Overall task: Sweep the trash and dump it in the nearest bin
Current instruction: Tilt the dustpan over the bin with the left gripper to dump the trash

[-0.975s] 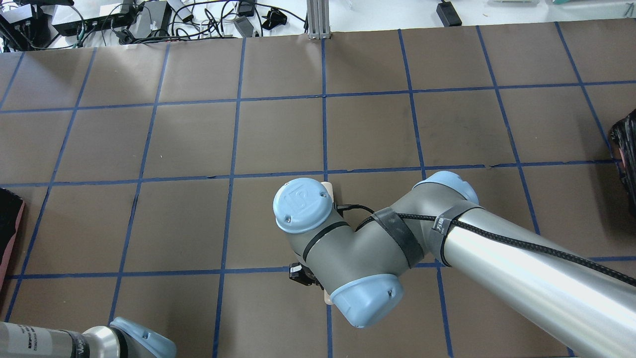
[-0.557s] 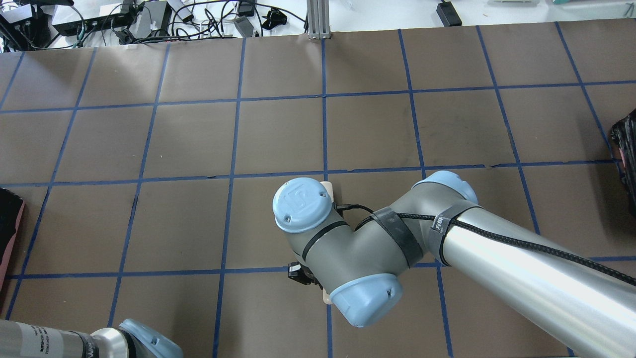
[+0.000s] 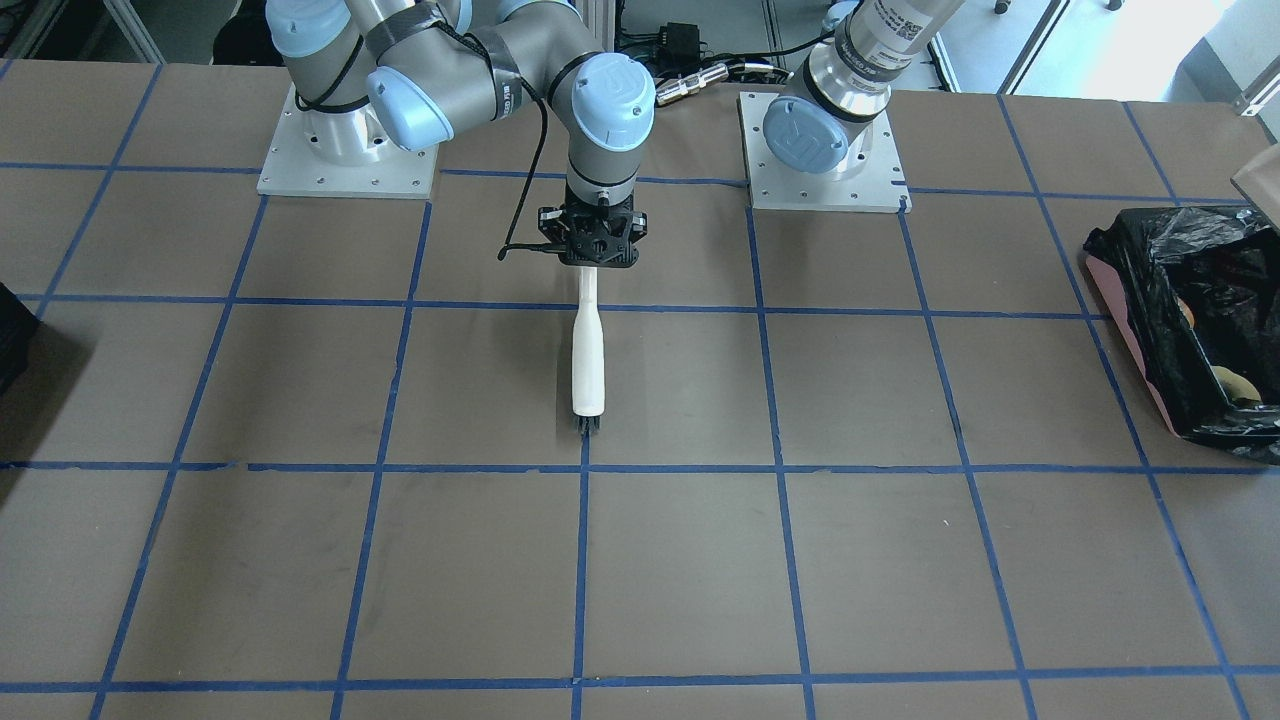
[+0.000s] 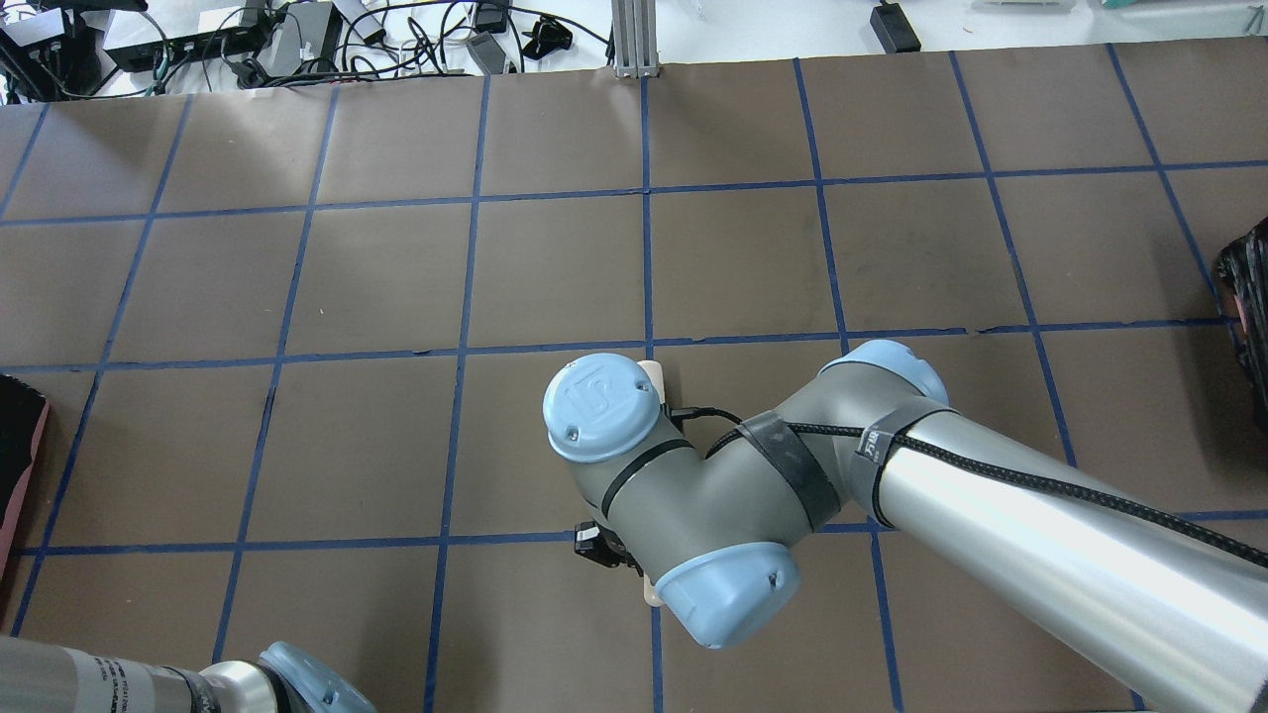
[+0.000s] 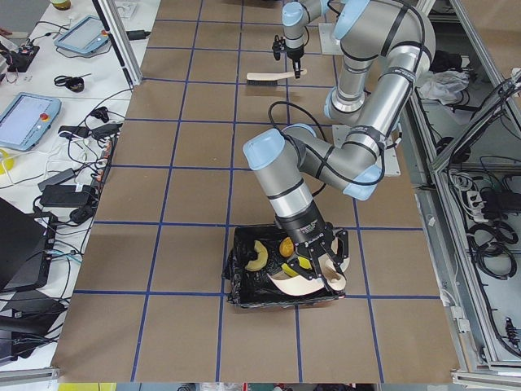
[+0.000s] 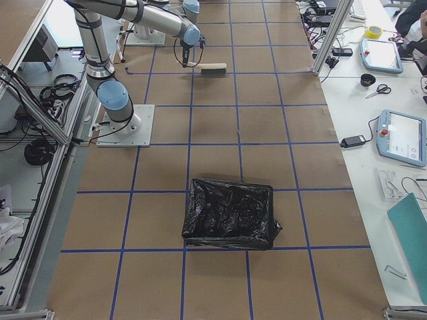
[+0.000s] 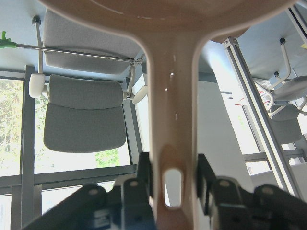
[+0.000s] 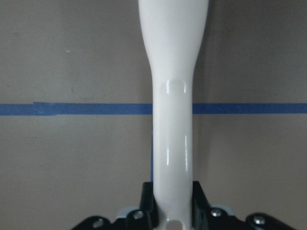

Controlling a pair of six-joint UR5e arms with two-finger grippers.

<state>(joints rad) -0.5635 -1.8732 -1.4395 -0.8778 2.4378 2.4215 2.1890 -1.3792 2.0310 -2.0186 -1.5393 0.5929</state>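
- My right gripper is clamped on the handle of the white brush, which points toward the far side at mid-table.
- My left gripper is clamped on the dustpan handle, with the pan tipped over the bin at the table's left end.
- Trash lies inside the bin: I see the pale-yellow peel and the orange lump.

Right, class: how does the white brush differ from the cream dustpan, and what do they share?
The slim white plastic brush is long and narrow; the cream plastic dustpan is a broad scoop. The brush sits level, low at the brown table; the dustpan tips over the black-lined bin. Shared: each is gripped by its handle, brush in the right claw, dustpan in the left claw.
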